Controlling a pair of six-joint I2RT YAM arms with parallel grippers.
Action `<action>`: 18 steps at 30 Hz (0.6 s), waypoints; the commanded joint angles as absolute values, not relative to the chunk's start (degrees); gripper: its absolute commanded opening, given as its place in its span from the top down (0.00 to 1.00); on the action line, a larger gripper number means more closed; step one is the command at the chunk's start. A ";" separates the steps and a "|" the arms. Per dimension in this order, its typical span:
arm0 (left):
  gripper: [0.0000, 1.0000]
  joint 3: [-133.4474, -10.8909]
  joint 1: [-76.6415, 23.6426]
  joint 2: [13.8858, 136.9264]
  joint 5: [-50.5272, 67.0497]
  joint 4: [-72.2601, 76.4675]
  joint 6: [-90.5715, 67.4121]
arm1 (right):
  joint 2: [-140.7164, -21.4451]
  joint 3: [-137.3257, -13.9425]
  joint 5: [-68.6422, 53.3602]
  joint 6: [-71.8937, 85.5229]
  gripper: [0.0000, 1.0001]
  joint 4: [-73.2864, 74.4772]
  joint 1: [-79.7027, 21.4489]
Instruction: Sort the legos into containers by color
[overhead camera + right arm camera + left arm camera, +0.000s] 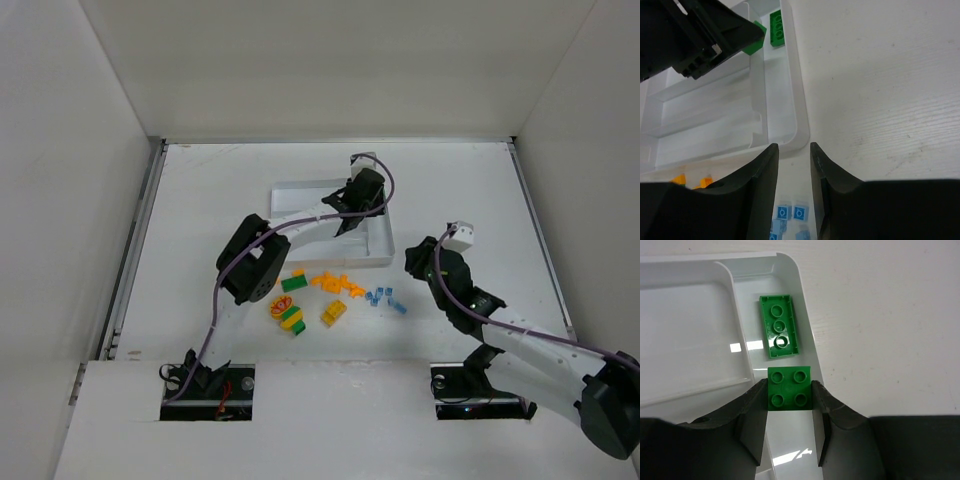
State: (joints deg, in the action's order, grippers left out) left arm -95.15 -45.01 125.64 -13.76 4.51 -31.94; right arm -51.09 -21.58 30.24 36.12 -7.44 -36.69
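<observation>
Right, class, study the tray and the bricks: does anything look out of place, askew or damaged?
Nothing looks damaged. One oddity: the green brick in the tray's narrow section lies upside down, hollow underside up, slightly crooked. The left claw grips a second green brick studs up.

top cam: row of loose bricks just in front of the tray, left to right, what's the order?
green brick → orange bricks → pale blue bricks. The yellow pieces nearer the arms overlap these left to right, so they are left out.

Long green brick (780, 326) in tray (690, 330) narrow section (752, 300); square green brick (789, 388) held above.
</observation>
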 commanded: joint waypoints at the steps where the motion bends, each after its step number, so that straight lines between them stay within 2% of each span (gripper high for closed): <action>1: 0.67 -99.57 -45.31 126.21 -16.52 2.90 -28.66 | -51.15 -21.53 31.55 36.47 0.60 -9.05 -37.48; 4: 0.53 -100.20 -44.87 125.95 -16.09 2.29 -28.65 | -51.15 -21.09 31.55 36.21 0.53 -9.93 -38.45; 7: 0.46 -98.88 -44.43 123.06 -15.82 2.29 -28.56 | -52.64 -21.09 31.20 35.77 0.48 -11.07 -39.33; 12: 0.49 -91.17 -42.85 113.67 -13.80 3.25 -29.26 | -57.12 -23.11 28.48 33.49 0.51 -12.83 -45.11; 16: 0.55 -75.81 -41.97 100.50 -13.01 5.79 -31.37 | -60.28 -24.78 24.71 31.65 0.55 -13.10 -54.16; 18: 0.56 -65.19 -42.66 91.81 -13.27 7.46 -32.25 | -62.22 -25.75 22.95 30.33 0.52 -12.48 -59.78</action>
